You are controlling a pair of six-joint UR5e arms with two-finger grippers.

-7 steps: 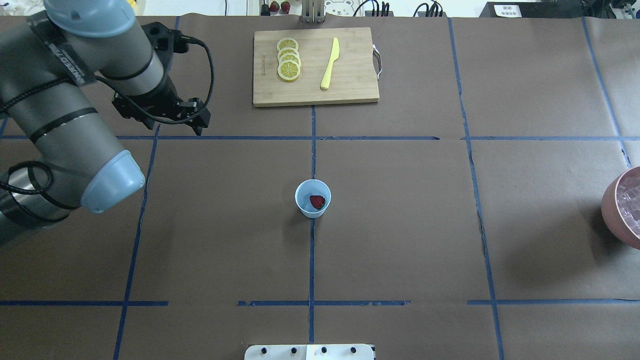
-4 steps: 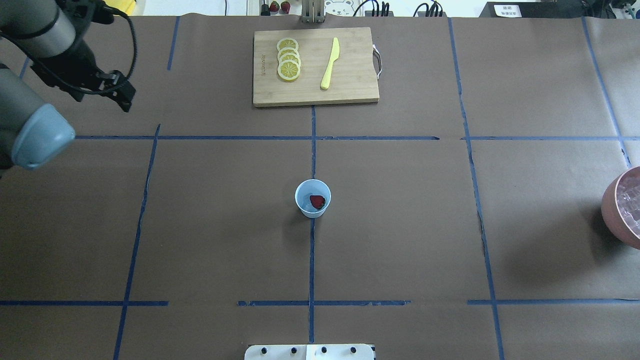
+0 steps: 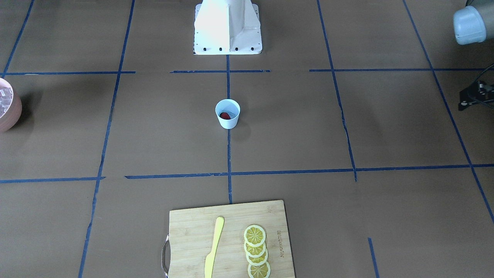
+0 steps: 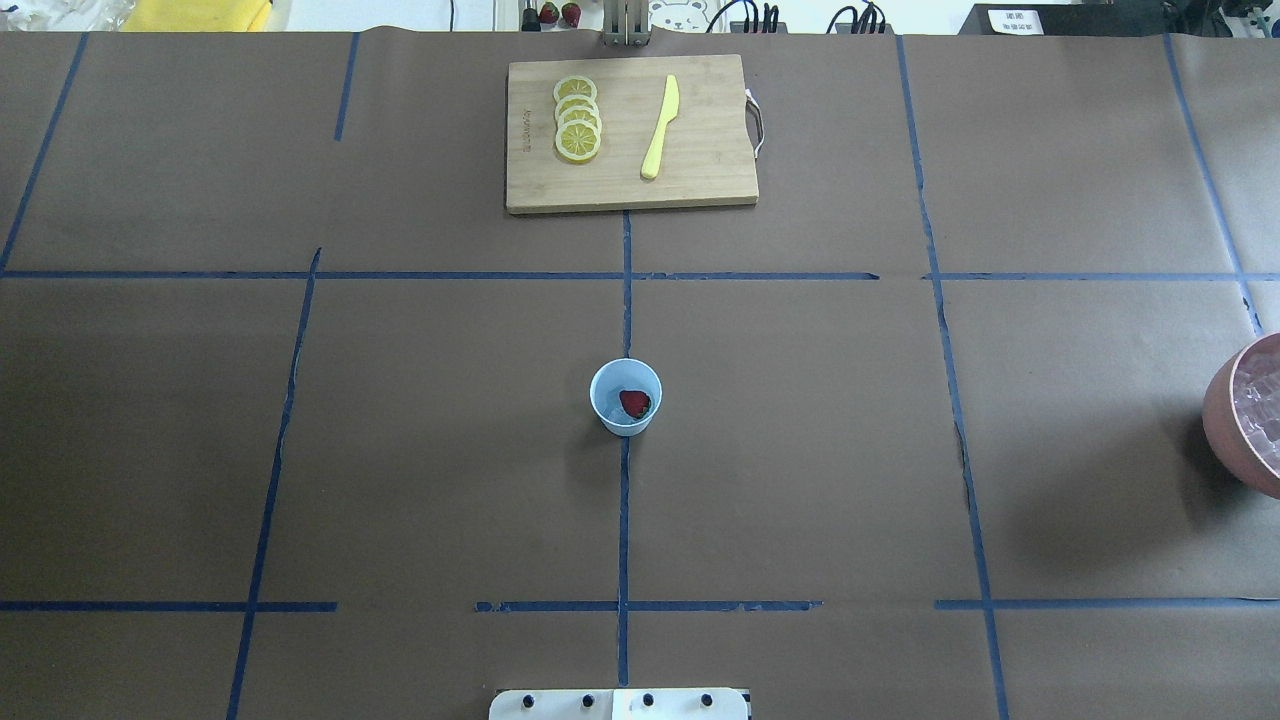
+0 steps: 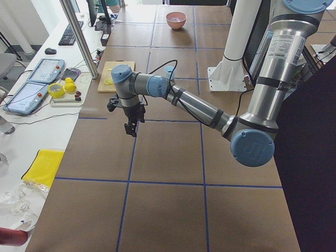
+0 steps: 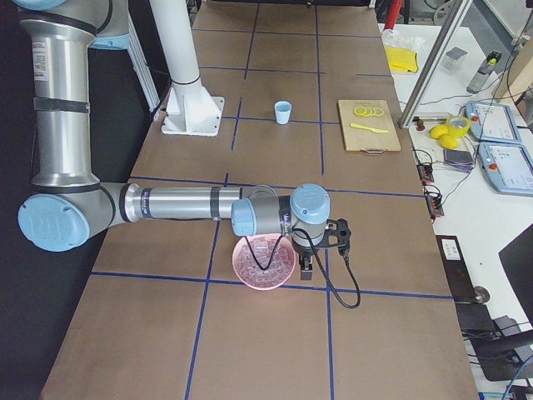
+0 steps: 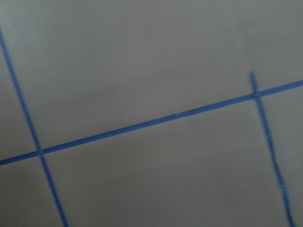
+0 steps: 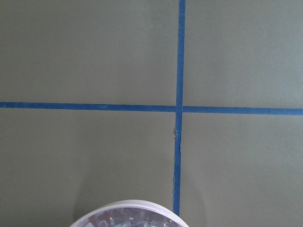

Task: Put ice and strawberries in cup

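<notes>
The pale blue cup stands upright at the table's middle with one dark-red strawberry inside it; whether ice lies in the cup I cannot tell. Ice fills the pink bowl at the right edge. My right gripper hangs close by that bowl's rim; its fingers show in no close view, so its state I cannot tell. My left gripper hovers above bare table far to the cup's left, only a dark edge of it showing from the front. Open or shut is unclear.
A wooden cutting board at the far side carries several lemon slices and a yellow knife. The white robot base stands at the near side. Blue tape lines cross the brown table cover.
My left arm has swung away to the left and left the overhead view entirely. The cup, the strawberry and the bowl have not moved.
</notes>
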